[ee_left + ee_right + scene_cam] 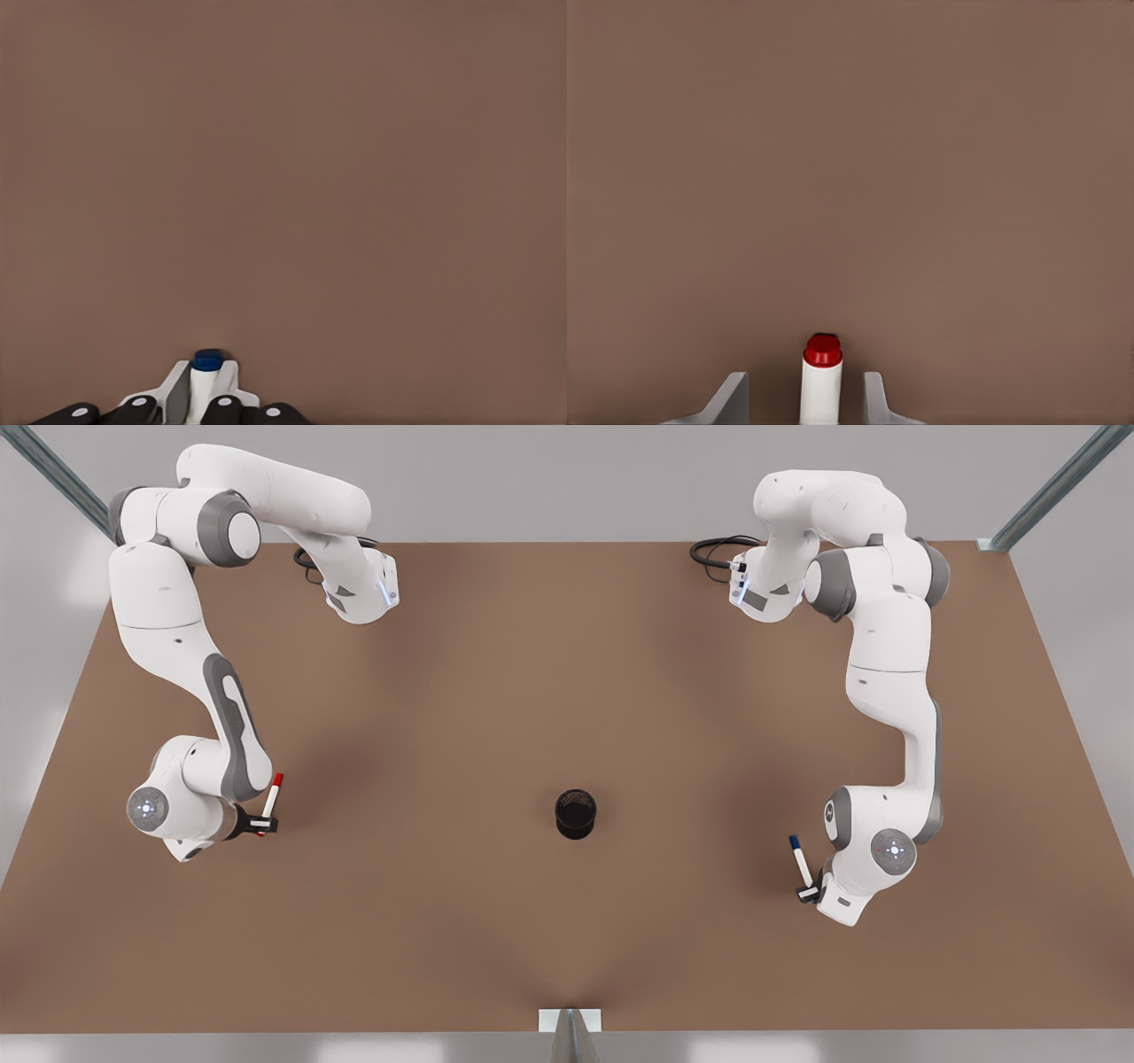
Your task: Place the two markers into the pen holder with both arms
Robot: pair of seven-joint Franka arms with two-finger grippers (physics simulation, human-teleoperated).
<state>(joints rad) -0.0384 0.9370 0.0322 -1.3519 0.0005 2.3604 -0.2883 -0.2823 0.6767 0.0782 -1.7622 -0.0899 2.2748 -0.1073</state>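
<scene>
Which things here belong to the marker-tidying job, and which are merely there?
Job: red-capped marker; blue-capped marker; pen holder; left gripper, front view's right; right gripper, front view's left.
Merely there: table; cables.

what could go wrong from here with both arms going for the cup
The pen holder is small, and both arms would converge on it, so they might collide if they arrive together. In the right wrist view the right gripper fingers stand apart from the red marker, so lifting now could leave it behind. The left gripper pinches the blue marker at one end; it may swing.
</scene>
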